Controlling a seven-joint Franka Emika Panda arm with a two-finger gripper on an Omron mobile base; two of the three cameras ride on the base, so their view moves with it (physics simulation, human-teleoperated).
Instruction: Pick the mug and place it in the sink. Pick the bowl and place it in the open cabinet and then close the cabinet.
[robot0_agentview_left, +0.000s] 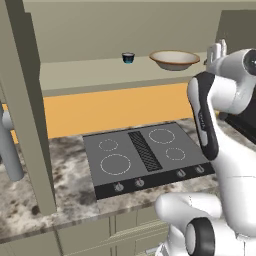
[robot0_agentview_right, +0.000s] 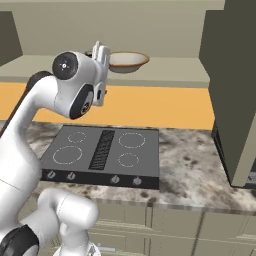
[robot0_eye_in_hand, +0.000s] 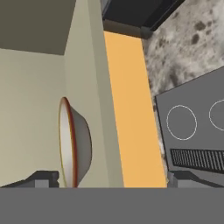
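The bowl (robot0_agentview_left: 174, 60) sat on the inner shelf (robot0_agentview_left: 90, 75) of the open cabinet (robot0_agentview_right: 150, 30), upright and resting on its base, with a tiny dark blue cup (robot0_agentview_left: 128, 58) standing well apart from it further along the same shelf. The gripper (robot0_agentview_left: 216, 52) was positioned just beside the bowl at shelf height, and in the hand view its two finger tips (robot0_eye_in_hand: 41, 178) stood far apart, one on each side of the bowl's rim, with nothing clamped between them; the jaws were wide and empty. On this evidence the placing of the bowl appeared to be complete, and the step in hand was judged to be the release and clearance of the bowl before the cabinet is closed. The mug and the sink could not be checked from these views. Below the shelf lay the cooktop (robot0_agentview_left: 145, 155) set in the speckled counter (robot0_agentview_right: 200, 170). One cabinet door (robot0_agentview_left: 30, 115) stood open edge-on at the near left, and another door (robot0_agentview_right: 232, 90) at the right. The next move was judged to require drawing the hand straight back from the shelf without tipping the bowl, then reaching behind an open door and swinging it shut.
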